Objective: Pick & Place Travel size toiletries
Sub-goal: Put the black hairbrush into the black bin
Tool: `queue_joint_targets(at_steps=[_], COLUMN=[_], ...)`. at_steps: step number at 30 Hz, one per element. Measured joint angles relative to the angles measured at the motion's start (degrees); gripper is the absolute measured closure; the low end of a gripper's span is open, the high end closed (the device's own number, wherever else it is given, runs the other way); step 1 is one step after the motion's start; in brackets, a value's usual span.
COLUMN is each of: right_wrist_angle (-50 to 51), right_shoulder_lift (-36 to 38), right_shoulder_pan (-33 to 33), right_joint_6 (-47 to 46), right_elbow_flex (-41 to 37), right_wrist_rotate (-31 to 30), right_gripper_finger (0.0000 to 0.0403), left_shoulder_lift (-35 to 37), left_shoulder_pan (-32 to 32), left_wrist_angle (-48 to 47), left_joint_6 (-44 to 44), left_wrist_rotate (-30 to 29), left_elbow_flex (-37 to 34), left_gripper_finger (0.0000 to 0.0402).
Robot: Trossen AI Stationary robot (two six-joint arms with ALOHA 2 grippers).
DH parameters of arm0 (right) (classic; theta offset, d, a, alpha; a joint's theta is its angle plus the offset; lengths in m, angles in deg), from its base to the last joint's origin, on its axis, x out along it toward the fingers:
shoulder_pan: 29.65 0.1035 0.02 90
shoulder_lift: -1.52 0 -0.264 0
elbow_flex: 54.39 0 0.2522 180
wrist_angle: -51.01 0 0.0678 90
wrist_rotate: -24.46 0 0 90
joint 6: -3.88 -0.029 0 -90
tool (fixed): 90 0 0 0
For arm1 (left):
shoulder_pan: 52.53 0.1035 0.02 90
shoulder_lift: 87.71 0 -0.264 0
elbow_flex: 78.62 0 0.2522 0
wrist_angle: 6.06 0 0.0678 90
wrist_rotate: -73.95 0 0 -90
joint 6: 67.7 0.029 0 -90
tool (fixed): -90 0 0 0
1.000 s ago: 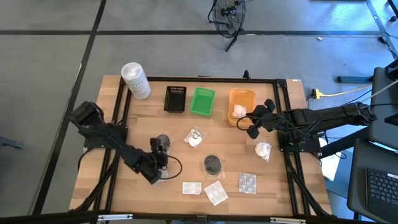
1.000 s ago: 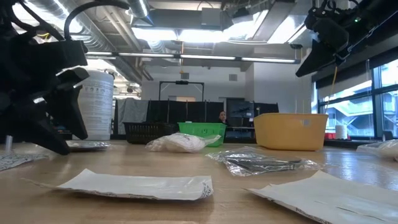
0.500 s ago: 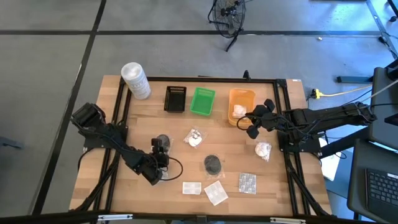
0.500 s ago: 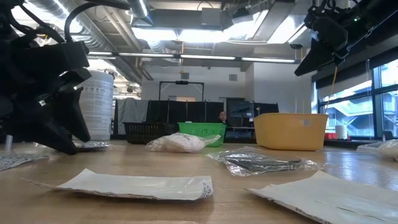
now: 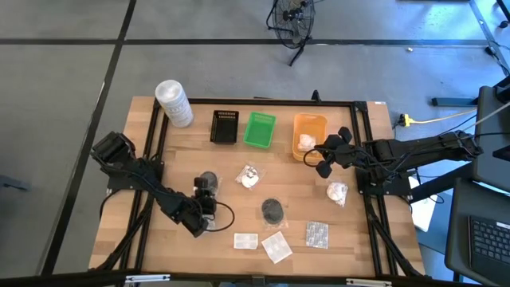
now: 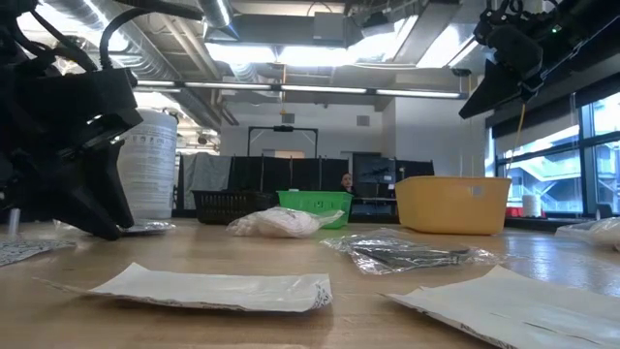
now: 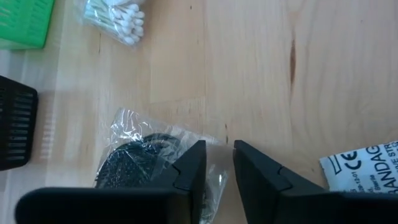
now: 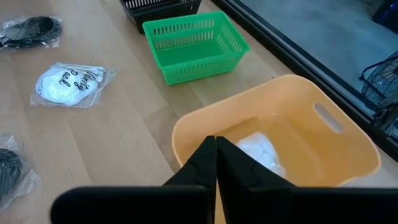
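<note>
Two grippers are in play, but only one is at risk. The left gripper (image 7: 216, 165) sits low on the table (image 5: 231, 163), its two fingers drawn close with a narrow gap between them, and just beside the inner finger lies a clear-wrapped black pad (image 7: 140, 163). The crinkled film reaches toward the fingertips, yet I cannot tell whether any of it is actually pinched; the dark pad itself lies to one side of the gap, not inside it.

That is the likely failure: the jaws may close on bare film or on nothing, and a lift would either leave the pad on the wood or carry it by a thin flap that slips free on the way to a tray. A closing finger could also nudge the light packet sideways. Farther ahead of this gripper lies a cotton swab packet (image 7: 115, 20), with a bandage sachet (image 7: 360, 171) off its outer side, both well apart.

The right gripper (image 8: 216, 163) hovers with fingers pressed together and empty above the near rim of the orange tray (image 8: 348, 149), where a white bundle (image 8: 261, 150) already rests. A drop there could strike the rim.
</note>
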Motion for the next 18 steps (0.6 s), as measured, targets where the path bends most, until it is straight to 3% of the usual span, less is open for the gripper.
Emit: queue_joint_targets(at_steps=[12,18], right_wrist_angle=[0.0,0.01], right_shoulder_lift=[0.0,0.0], right_shoulder_pan=[0.0,0.0], right_joint_6=[-0.02,-0.06], right_elbow_flex=[0.0,0.0], right_wrist_rotate=[0.07,1.57], right_gripper_finger=[0.0379,0.0395], left_shoulder_lift=[-0.21,-0.35], left_shoulder_pan=[-0.02,0.34], left_wrist_angle=[-0.79,-4.13], left_joint_6=[1.68,2.94], left_wrist_rotate=[-1.41,-5.14], left_elbow_flex=[0.49,2.54], left_gripper_finger=[0.0396,0.0399])
